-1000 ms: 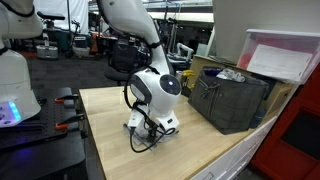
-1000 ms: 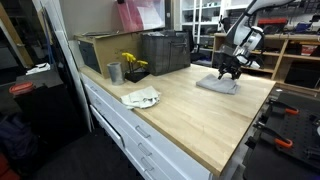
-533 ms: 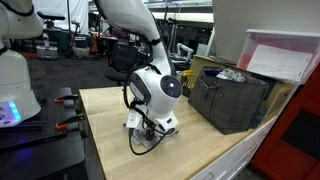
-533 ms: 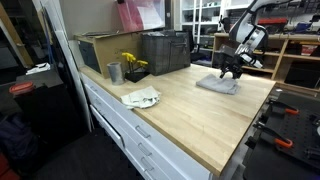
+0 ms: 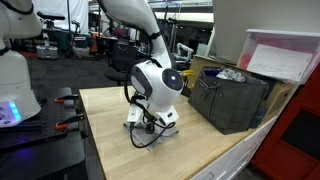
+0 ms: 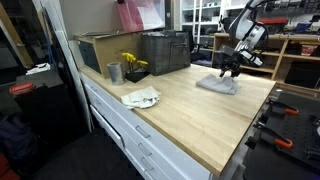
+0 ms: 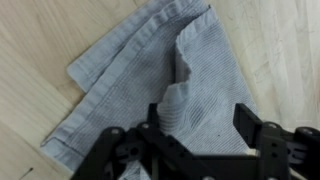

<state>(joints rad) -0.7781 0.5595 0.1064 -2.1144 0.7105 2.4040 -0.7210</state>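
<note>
A grey towel (image 7: 140,85) lies on the wooden tabletop (image 7: 40,40), rumpled, with a raised fold near its middle. My gripper (image 7: 200,122) is open and hovers just above that fold, one finger on each side, holding nothing. In both exterior views the gripper (image 6: 231,70) (image 5: 150,122) points down at a slant over the towel (image 6: 216,85) (image 5: 170,120) near one end of the table.
A black crate (image 6: 165,50) (image 5: 235,100) stands at the back of the table beside a cardboard box (image 6: 95,50). A metal cup (image 6: 114,72), some yellow and black items and a crumpled white cloth (image 6: 140,97) sit further along.
The arm has risen a little above the towel. The towel stays on the table.
</note>
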